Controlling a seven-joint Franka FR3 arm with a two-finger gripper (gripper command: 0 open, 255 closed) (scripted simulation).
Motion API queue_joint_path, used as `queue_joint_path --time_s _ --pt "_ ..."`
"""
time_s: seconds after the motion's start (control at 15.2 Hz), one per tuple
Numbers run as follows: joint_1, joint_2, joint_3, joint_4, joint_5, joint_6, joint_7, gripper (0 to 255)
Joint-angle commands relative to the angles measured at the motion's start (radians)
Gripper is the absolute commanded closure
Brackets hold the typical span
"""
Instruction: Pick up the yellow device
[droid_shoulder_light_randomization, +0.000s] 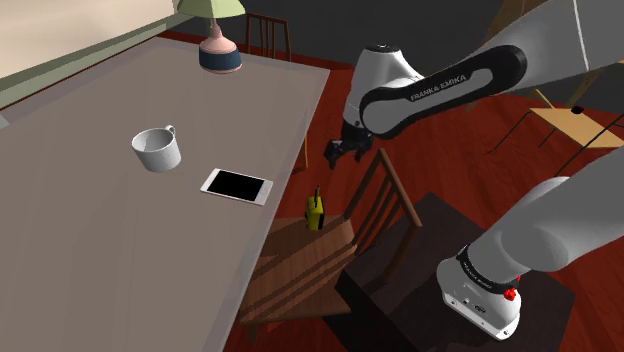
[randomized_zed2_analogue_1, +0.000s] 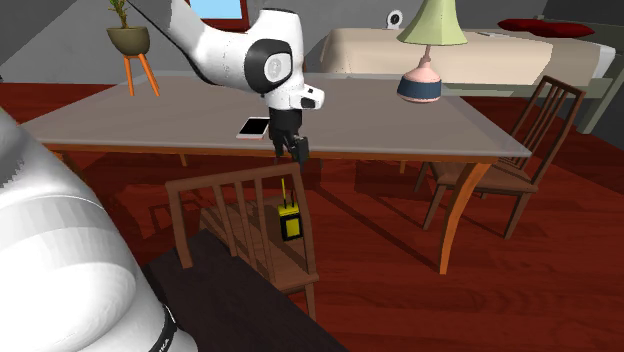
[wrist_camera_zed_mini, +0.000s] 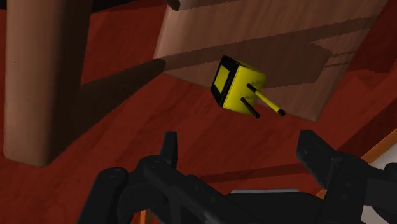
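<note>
Yellow device (wrist_camera_zed_mini: 236, 89) was set upright on the chair (droid_shoulder_light_randomization: 295, 270) seat by the table (droid_shoulder_light_randomization: 90, 230), below the gripper (wrist_camera_zed_mini: 238, 143), fingers spread wide and empty; approach was judged the step in hand, descent and closure being called for next.

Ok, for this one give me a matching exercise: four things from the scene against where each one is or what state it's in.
Things:
1 yellow device
2 mug
3 lamp
4 tool

Places or states:
a open, above the chair
b at the far end of the table in the shoulder view
c upright on the chair seat
d on the table next to the tablet

Pairs: 1-c; 2-d; 3-b; 4-a.
</note>
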Motion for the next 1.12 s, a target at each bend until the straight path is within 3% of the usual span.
queue_joint_path --time_s 0.0,0.4,0.79,1.06 --pt "-0.007 0.095 0.012 0.018 -0.023 0.065 0.039 0" --pt "0.003 0.355 0.012 0.114 -0.128 0.2 0.177 0" --pt "0.058 0.608 -0.041 0.255 -0.214 0.286 0.295 0" --pt "0.072 0.659 -0.057 0.271 -0.229 0.32 0.307 0"
